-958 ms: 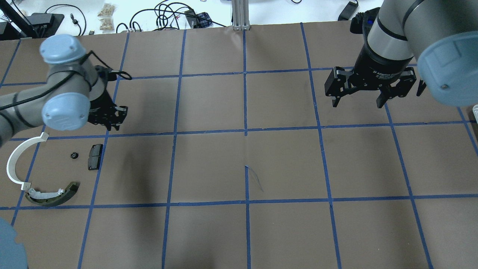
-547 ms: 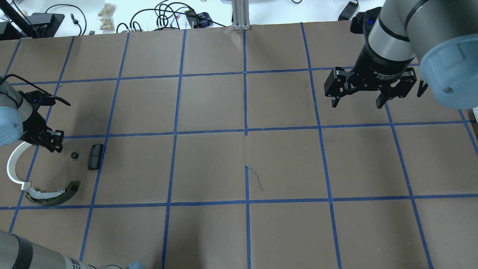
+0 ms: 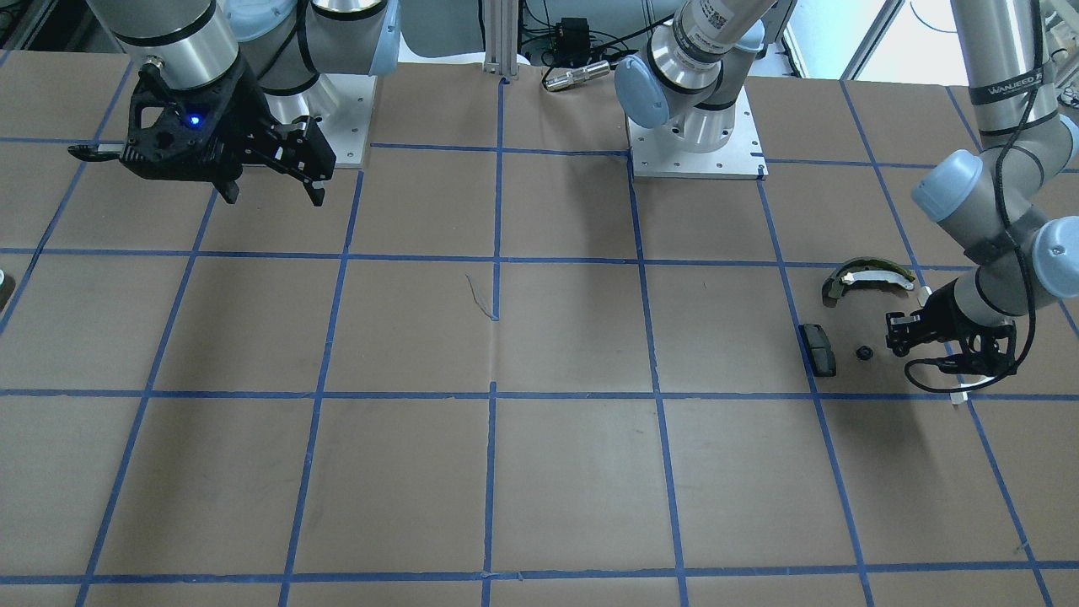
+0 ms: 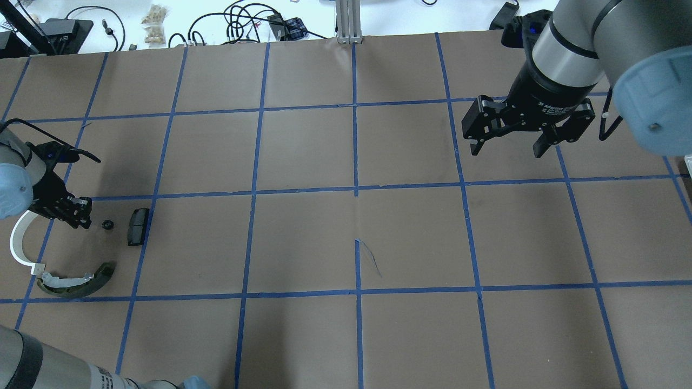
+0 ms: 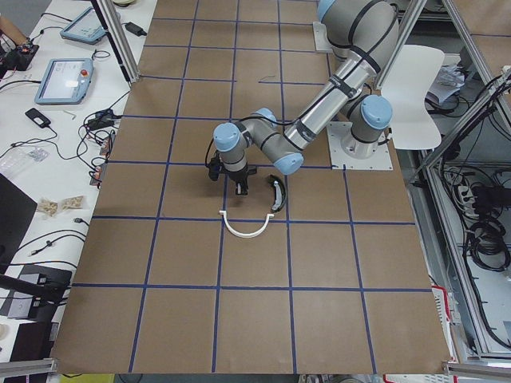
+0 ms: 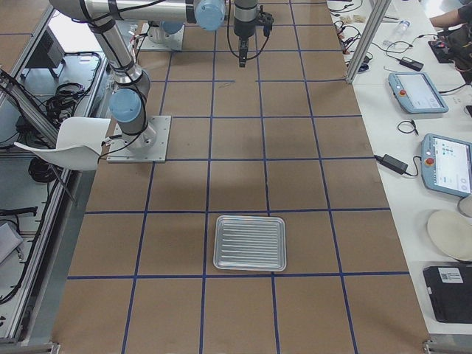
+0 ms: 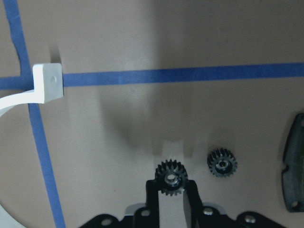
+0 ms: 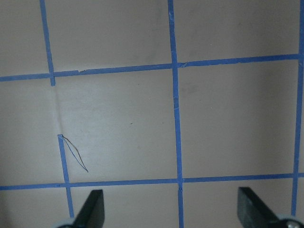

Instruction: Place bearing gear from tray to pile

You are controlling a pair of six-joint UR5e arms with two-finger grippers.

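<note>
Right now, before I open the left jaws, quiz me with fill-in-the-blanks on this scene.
The left gripper is ____ on a gear.
A second gear lies loose ____ the held gear and the pad.
The right gripper is ____, holding nothing.
Missing words: shut; between; open.

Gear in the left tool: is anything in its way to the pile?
Nothing visible is. The left tool grips the gear over bare table among the parts of the pile, with a second gear and the black pad on one side and the white arc on the other.
</note>
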